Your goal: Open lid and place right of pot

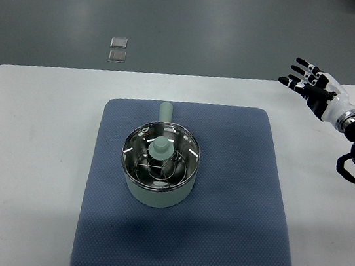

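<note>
Lid [159, 157] is still seated on the pot [157, 182], its pale green knob [159, 147] upright at centre and unobstructed from above. Pot stands near the middle of the blue mat [234, 200], which cushions it on the white counter [23, 151]; the handle [166, 111] points away from the robot. Bare mat to the right of the pot offers a set-down area for the lid. Right hand [310, 85] hovers over the far right counter corner, fingers spread and empty, well apart from the pot. Lifting has not begun.
</note>
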Robot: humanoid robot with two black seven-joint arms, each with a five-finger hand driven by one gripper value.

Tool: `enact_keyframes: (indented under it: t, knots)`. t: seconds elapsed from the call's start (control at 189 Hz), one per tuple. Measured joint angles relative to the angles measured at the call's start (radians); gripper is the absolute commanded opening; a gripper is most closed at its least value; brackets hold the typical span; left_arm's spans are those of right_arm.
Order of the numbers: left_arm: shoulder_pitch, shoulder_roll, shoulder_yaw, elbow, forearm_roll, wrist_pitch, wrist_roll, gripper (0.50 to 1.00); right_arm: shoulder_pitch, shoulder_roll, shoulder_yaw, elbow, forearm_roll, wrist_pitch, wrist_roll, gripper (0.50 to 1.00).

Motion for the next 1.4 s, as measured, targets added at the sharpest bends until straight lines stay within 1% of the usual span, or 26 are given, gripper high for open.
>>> enact_keyframes:
  t: [0.54,0.832,1.049,1.398]
  knots:
    - [0.000,0.000,0.000,0.006,-0.002,0.002,0.000,1.000,-0.007,0.002,-0.005,0.001,-0.001,0.009,0.000,0.932]
    - [0.000,0.000,-0.001,0.006,-0.002,0.002,0.000,1.000,-0.002,-0.011,0.010,0.001,-0.001,0.030,0.001,0.932]
    - [0.000,0.000,-0.002,0.006,-0.002,0.002,0.000,1.000,-0.002,-0.042,0.010,-0.001,-0.001,0.049,0.003,0.932]
    - [0.000,0.000,-0.002,0.006,-0.001,0.002,0.000,1.000,0.002,-0.054,0.010,-0.002,0.000,0.051,0.004,0.932]
